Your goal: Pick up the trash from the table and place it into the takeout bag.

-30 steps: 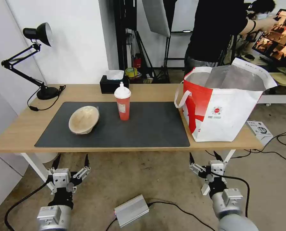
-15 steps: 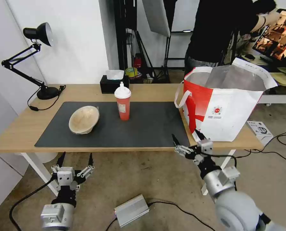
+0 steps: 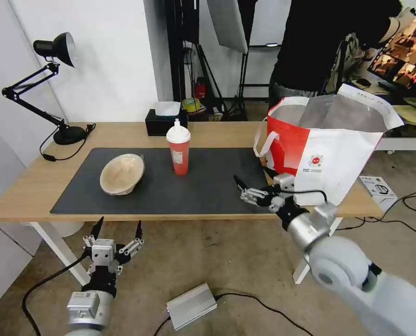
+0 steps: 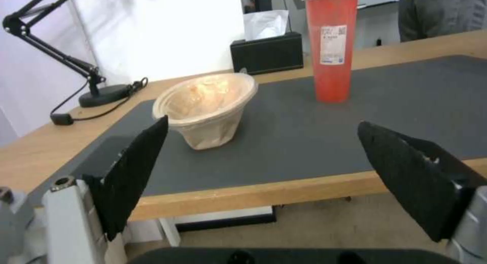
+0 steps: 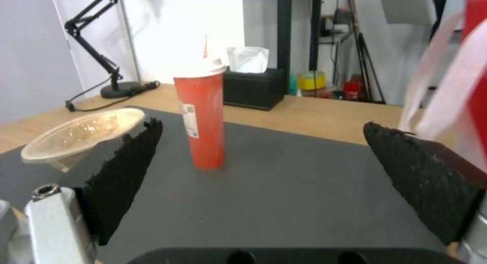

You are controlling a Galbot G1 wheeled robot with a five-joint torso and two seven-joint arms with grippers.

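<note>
My left gripper [image 3: 117, 233] hovers in front of the table [image 3: 26, 186] edge, jaws spread, facing the beige bowl [image 3: 122, 173] tilted on the mat. The upright cup [image 3: 178, 149] stands mid-mat, dead ahead of my right gripper [image 3: 253, 183], jaws wide, the nearer arm. The takeout bag [image 3: 329, 158] hides its contents from me
</note>
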